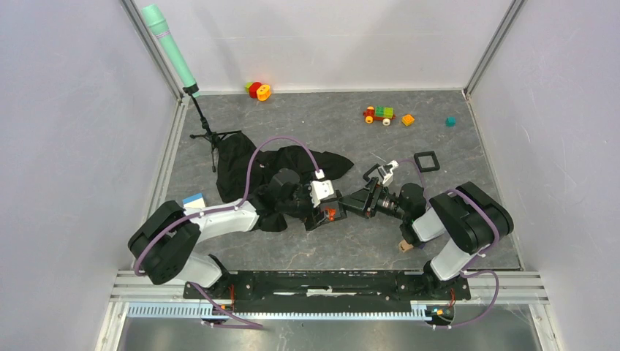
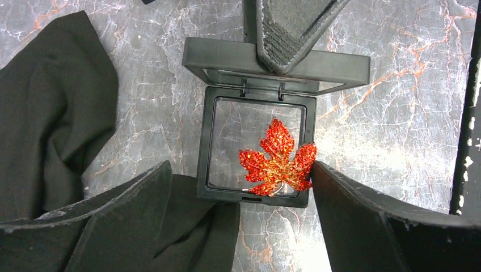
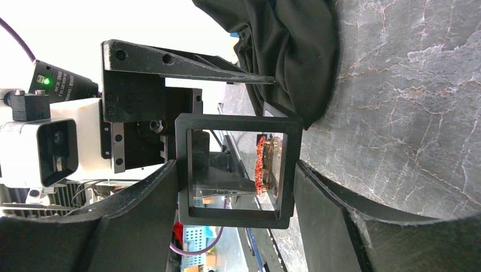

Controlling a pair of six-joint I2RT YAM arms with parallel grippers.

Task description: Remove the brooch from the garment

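The brooch (image 2: 278, 161) is a red-orange glittery maple-leaf pin. It lies in the clear base of a small black hinged frame box (image 2: 207, 147) on the marble table, right of the black garment (image 2: 51, 113). My left gripper (image 2: 241, 167) is open around the box base, and its right finger (image 2: 385, 226) touches the brooch's edge. My right gripper (image 3: 235, 167) is shut on the box's upright lid (image 3: 238, 218). The brooch (image 3: 264, 164) shows edge-on behind it. From above, both grippers meet at the brooch (image 1: 330, 213) beside the crumpled garment (image 1: 245, 164).
A teal microphone (image 1: 169, 47) on a black stand (image 1: 208, 135) is at the back left. Toys lie along the back: an orange ring toy (image 1: 263, 91), a toy train (image 1: 379, 114), an orange cube (image 1: 408, 119), a teal cube (image 1: 450, 121). A black square frame (image 1: 426, 161) lies right.
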